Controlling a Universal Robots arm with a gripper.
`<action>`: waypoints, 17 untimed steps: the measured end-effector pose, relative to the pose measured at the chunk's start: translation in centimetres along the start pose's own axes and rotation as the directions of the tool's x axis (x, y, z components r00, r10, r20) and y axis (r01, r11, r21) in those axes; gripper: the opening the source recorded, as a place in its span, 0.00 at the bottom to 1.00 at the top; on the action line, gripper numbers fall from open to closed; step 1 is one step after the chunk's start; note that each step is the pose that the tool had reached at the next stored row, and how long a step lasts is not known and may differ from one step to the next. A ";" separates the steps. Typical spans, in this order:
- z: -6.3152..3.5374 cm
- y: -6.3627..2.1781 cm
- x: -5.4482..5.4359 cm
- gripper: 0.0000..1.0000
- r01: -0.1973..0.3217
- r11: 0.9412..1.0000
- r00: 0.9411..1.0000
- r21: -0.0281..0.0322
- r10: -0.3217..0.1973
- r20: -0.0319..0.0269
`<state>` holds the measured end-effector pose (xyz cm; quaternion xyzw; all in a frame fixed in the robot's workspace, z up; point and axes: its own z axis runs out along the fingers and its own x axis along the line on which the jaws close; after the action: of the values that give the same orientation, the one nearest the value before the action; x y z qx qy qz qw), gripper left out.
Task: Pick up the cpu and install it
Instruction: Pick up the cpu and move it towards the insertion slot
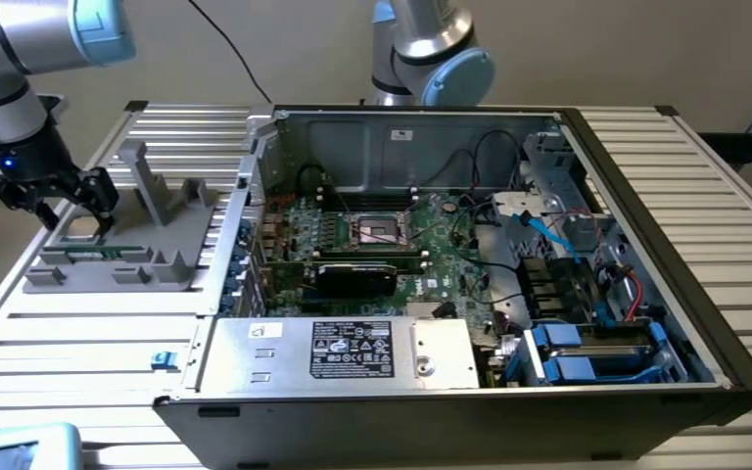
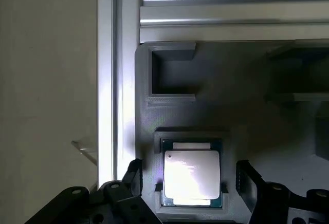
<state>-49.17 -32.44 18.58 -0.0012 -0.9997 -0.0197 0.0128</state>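
Hand (image 1: 75, 217) wide, apparently astride cpu (image 2: 191, 176)

exterior: high oblique, wide | wrist: close, straight down | shared: grey fixture (image 1: 154, 257) (image 2: 247, 131)

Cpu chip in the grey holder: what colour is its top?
Small flat square cpu: shiny silver-grey top, thin darker rim; best in the wrist view.

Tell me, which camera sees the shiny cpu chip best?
The wrist view: the cpu lies in its grey holder, shiny top facing the camera. In the exterior view, the open end effector hangs over it, hiding most of it.
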 end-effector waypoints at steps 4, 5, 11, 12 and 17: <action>0.04 0.00 -0.1 0.74 0.000 1.000 1.000 0.000 0.000 0.000; 0.04 0.00 -0.1 0.74 0.000 1.000 1.000 0.000 0.000 0.000; 0.06 -0.01 -0.1 0.74 0.000 1.000 1.000 0.003 0.000 0.000; 0.07 -0.01 -0.1 0.74 0.000 1.000 1.000 0.005 0.000 0.000; 0.10 0.00 -0.1 0.74 0.000 1.000 1.000 0.010 0.000 0.002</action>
<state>-49.03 -32.43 18.48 -0.0012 -0.9998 -0.0146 0.0117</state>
